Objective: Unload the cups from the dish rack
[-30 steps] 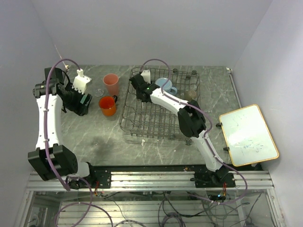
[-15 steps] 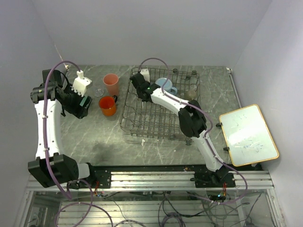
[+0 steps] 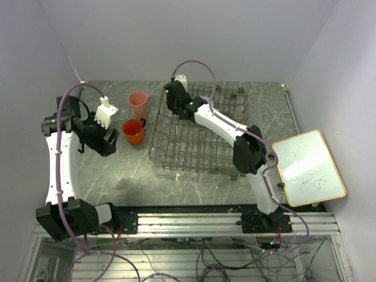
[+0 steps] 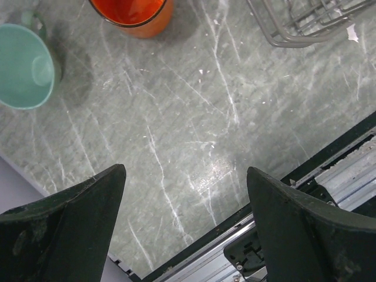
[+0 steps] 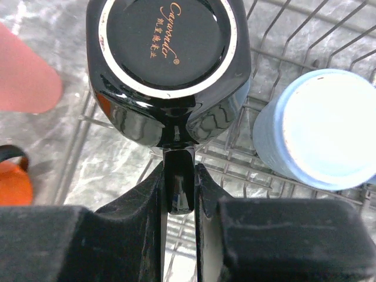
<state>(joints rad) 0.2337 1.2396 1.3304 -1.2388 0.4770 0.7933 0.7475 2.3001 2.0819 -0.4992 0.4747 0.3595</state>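
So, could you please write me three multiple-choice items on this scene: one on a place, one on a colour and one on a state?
1. Where is the orange mug?
A) in the rack
B) on the table, left of the rack
C) on the white board

2. What colour is the mug held by the right end effector?
A) black
B) blue
C) pink

3. How is the left end effector?
A) shut on a cup
B) open, holding nothing
C) out of view

Answers:
1 B: it stands on the marble outside the wires.
2 A: the jaws pinch the handle of a glossy black, upturned mug.
3 B: its jaws stand wide apart over bare table.
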